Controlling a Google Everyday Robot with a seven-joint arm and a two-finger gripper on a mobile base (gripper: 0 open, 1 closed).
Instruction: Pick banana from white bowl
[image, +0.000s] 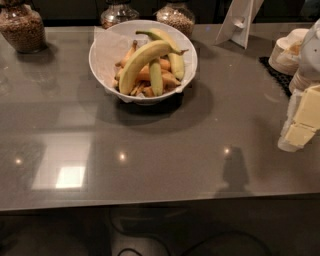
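While my gripper (300, 127), state I cannot tell, hangs right of the bowl (192, 62), I'd gently pinch the soft, light banana (142, 59) mid-length.

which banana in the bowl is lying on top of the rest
The longest, pale yellow banana, lying diagonally across the white bowl over the shorter fruit. The end effector is at the right edge of the view, away from the bowl.

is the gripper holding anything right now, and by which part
Nothing is held. The gripper hangs at the right edge of the table, well apart from the bowl, and the banana lies in the bowl, untouched.
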